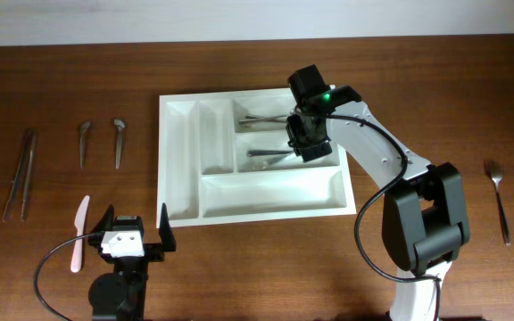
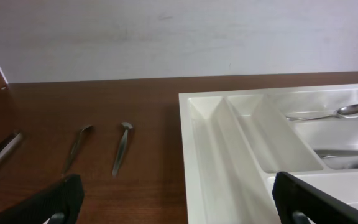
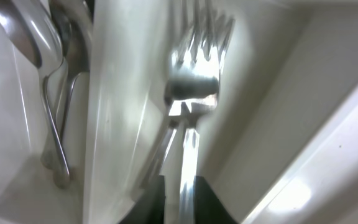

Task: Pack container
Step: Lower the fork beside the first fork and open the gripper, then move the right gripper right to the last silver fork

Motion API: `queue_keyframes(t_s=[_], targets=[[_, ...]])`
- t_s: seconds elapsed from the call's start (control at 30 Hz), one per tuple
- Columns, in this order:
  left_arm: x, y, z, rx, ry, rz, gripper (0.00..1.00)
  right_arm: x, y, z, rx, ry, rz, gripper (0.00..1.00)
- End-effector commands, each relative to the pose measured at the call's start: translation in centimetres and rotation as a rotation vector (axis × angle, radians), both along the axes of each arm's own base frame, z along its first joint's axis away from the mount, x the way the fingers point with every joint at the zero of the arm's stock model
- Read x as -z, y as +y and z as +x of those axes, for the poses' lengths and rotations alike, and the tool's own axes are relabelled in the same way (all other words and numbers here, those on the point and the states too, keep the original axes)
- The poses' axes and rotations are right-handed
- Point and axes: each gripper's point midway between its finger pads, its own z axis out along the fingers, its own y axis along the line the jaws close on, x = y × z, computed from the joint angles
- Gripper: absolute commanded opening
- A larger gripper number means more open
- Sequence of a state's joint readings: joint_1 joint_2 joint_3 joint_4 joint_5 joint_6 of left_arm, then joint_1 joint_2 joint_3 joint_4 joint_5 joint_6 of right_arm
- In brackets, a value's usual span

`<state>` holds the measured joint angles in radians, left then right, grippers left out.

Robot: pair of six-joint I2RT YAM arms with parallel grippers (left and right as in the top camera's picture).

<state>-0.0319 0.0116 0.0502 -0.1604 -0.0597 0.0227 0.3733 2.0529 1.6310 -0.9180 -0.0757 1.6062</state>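
Dead centre of the overhead view sits the container (image 1: 266, 193) on the brown table (image 1: 418, 71). It is a big white rectangular plastic tray with rounded corners, glossy and clean. Two narrow upright compartments run along its left side. Three long horizontal ones are stacked to the right of them, the lowest stretching widest along the bottom edge.

The right gripper (image 1: 303, 143) is down over the middle horizontal compartment, arm reaching in from the lower right. On the right wrist camera the dark fingers (image 3: 211, 202) are at the bottom of the frame, opening around the handle of a fork (image 3: 191, 93). Its tines point up the frame inside the white channel. Just over the divider, at upper left of that view, spoons (image 3: 48, 87) lie in the neighbouring top compartment.

The left gripper (image 1: 136, 221) waits at lower left of the overhead, just below the tray's bottom-left corner, fingers spread wide with nothing between them. Its own camera looks along the tray's left wall.

Out on the table there are tongs (image 1: 20, 174) at far left and two small metal utensils (image 1: 101, 141) beside them. A pink-handled knife (image 1: 78, 234) lies by the left gripper, and a stray fork (image 1: 498, 196) is at far right.
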Motion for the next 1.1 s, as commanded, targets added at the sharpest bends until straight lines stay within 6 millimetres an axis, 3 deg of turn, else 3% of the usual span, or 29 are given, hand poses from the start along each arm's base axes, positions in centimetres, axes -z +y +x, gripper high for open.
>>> queue_keyframes(t_s=[0.0, 0.27, 0.33, 0.4, 0.47, 0.77, 0.87, 1.07], targets=[[0.0, 0.0, 0.0, 0.001, -0.001, 0.015, 0.99, 0.8, 0.2, -0.4, 0.000, 0.022, -0.005, 0.24], [0.0, 0.0, 0.0, 0.001, -0.001, 0.015, 0.99, 0.7, -0.3, 0.5, -0.027, -0.013, -0.018, 0.33], [0.0, 0.0, 0.0, 0.001, -0.001, 0.015, 0.99, 0.4, -0.3, 1.4, -0.064, -0.050, -0.010, 0.52], [0.0, 0.0, 0.0, 0.001, -0.001, 0.015, 0.99, 0.0, -0.2, 2.0, -0.092, -0.076, 0.007, 0.81], [0.1, 0.0, 0.0, 0.001, -0.001, 0.015, 0.99, -0.3, -0.3, 2.3, -0.108, -0.082, 0.021, 0.98], [0.0, 0.0, 0.0, 0.001, -0.001, 0.015, 0.99, -3.3, -1.8, 4.0, -0.298, -0.169, -0.032, 0.98], [0.0, 0.0, 0.0, 0.001, -0.001, 0.015, 0.99, -5.1, -4.2, 4.6, -0.335, -0.192, -0.139, 0.99], [0.0, 0.0, 0.0, 0.001, -0.001, 0.015, 0.99, -11.9, -11.1, 5.4, -0.540, -0.236, -0.486, 0.99]])
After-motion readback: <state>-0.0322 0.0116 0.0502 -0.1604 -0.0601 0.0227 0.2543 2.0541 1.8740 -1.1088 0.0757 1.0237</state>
